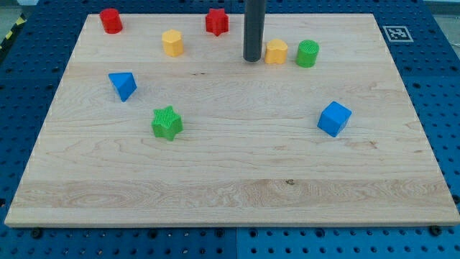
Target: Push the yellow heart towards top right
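The yellow heart (276, 52) lies near the view's top, right of centre. A green cylinder (307, 53) stands just to its right, a small gap apart. My tip (252, 60) rests on the board just left of the yellow heart, close to it; I cannot tell if they touch. The dark rod rises straight up out of the view's top.
Wooden board (230, 187) on a blue pegboard. Red star (217, 21) and red cylinder (111, 20) lie at the top, and a yellow hexagonal block (172, 43) top left. Blue triangle (123, 85) and green star (167, 122) lie at the left. Blue cube (334, 119) lies at the right.
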Robot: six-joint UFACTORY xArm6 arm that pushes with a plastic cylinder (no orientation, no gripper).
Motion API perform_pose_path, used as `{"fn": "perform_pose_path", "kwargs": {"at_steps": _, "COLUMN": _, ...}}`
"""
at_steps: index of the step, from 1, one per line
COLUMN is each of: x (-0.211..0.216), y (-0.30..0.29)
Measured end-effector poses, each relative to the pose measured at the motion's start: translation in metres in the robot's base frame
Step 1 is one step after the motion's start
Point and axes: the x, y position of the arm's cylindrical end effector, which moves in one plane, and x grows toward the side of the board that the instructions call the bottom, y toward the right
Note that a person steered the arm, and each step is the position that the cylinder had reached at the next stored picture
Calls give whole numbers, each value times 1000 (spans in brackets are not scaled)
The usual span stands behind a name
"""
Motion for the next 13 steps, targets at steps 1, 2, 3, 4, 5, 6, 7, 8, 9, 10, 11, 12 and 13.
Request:
{"fn": "perform_pose_path", "kwargs": {"at_steps": 1, "x": 11, "y": 2}}
{"fn": "perform_pose_path", "kwargs": {"at_steps": 2, "x": 24, "y": 2}}
{"fn": "perform_pose_path", "kwargs": {"at_steps": 3, "x": 19, "y": 2}}
{"fn": "perform_pose_path", "kwargs": {"at_steps": 4, "x": 14, "y": 8}}
{"fn": "perform_pose_path", "kwargs": {"at_steps": 5, "x": 14, "y": 22}}
{"fn": "perform_pose_path", "kwargs": {"at_steps": 6, "x": 8, "y": 28}}
{"fn": "perform_pose_path", "kwargs": {"at_steps": 7, "x": -2, "y": 28}}
{"fn": "perform_pose_path", "kwargs": {"at_steps": 8, "x": -11, "y": 36}}
{"fn": "perform_pose_path", "kwargs": {"at_steps": 9, "x": -14, "y": 52}}
{"fn": "perform_pose_path", "kwargs": {"at_steps": 10, "x": -13, "y": 65}}
{"fn": "perform_pose_path", "kwargs": {"at_steps": 11, "x": -16, "y": 78}}
{"fn": "perform_pose_path", "kwargs": {"at_steps": 12, "x": -32, "y": 88}}
{"fn": "perform_pose_path", "kwargs": {"at_steps": 13, "x": -44, "y": 89}}
